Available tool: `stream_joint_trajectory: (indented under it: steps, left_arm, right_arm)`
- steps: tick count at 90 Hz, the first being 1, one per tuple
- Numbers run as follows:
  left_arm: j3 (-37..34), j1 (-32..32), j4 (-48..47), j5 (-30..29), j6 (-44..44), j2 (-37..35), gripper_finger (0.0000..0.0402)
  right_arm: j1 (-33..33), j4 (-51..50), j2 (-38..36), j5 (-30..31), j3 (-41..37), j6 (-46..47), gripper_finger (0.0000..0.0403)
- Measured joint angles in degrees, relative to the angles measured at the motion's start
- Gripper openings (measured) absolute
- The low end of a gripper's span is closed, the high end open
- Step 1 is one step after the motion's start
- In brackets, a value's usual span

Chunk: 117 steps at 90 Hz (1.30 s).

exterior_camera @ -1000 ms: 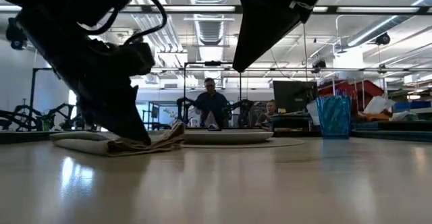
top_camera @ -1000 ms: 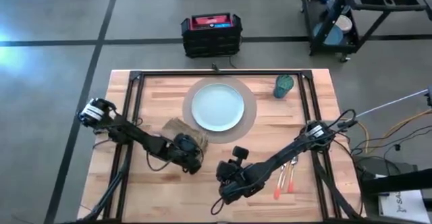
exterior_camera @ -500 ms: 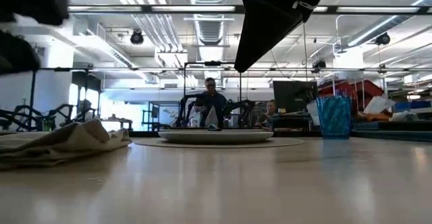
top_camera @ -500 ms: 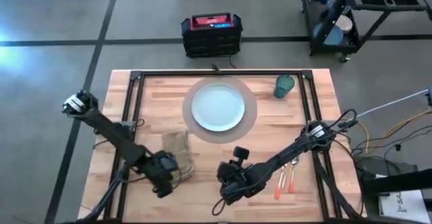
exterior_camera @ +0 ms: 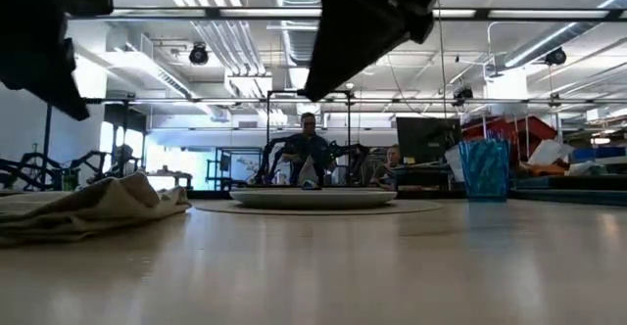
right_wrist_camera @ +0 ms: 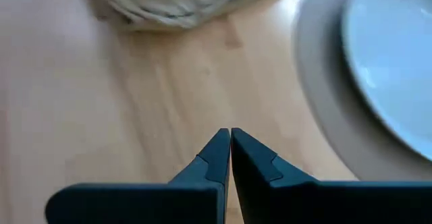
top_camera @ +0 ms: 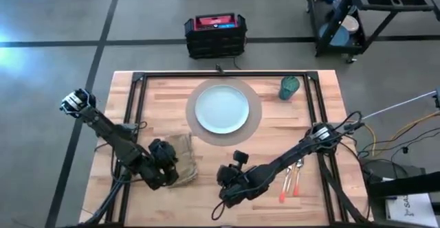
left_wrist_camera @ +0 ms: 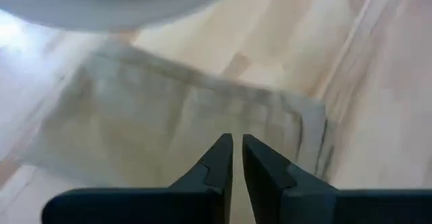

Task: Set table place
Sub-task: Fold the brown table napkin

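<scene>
Near the table's [top_camera: 323, 97] far edge, mat [top_camera: 253, 121], plate [top_camera: 221, 108] and cup [top_camera: 289, 87] sit placed; napkin [top_camera: 181, 159], fork [top_camera: 298, 167], knife [top_camera: 287, 180] remain; both grippers [left_wrist_camera: 237, 146] [right_wrist_camera: 230, 140] clenched empty.

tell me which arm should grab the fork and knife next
Right, probably. The fork and knife lie on the table's right side, beside the right arm, whose gripper hangs with fingers shut near the front edge. The left gripper is over the napkin, farther away.
</scene>
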Motion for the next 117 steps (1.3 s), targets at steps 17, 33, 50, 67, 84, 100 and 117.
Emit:
stream_joint_trajectory:
  steps: [17, 33, 50, 67, 84, 100, 117]
  left_arm:
    - [0.0, -3.0, 0.8, 9.1, 2.2, 0.3, 0.0071]
    - [-0.1, -4.0, 7.1, 13.0, 18.4, 1.2, 0.0151]
    - [-0.9, -4.4, 9.7, 12.5, 30.1, 6.1, 0.0208]
    - [-1.6, -4.5, 9.9, 13.1, 35.1, 13.1, 0.0213]
    - [-1.3, -4.5, 11.1, 14.0, 35.3, 16.0, 0.0180]
    - [-1.6, -4.5, 10.6, 13.8, 35.3, 14.2, 0.0131]
    - [-1.7, -4.4, 10.3, 12.1, 35.0, 11.0, 0.0085]
  right_arm:
    - [0.0, -0.3, 0.3, -0.6, -0.1, -0.8, 0.0000]
    - [0.0, -0.3, 0.8, -0.9, -0.1, -1.1, 0.0000]
    - [0.0, -0.4, 1.4, -2.5, -0.1, -0.6, 0.0000]
    - [0.1, -0.3, 1.4, -2.8, -0.1, -0.2, 0.0000]
    - [0.1, -0.3, 1.4, -2.9, -0.1, -0.2, 0.0000]
    - [0.0, -0.3, 1.4, -2.8, -0.1, -0.2, 0.0000]
    - [0.0, -0.2, 1.4, -2.8, -0.1, -0.2, 0.0000]
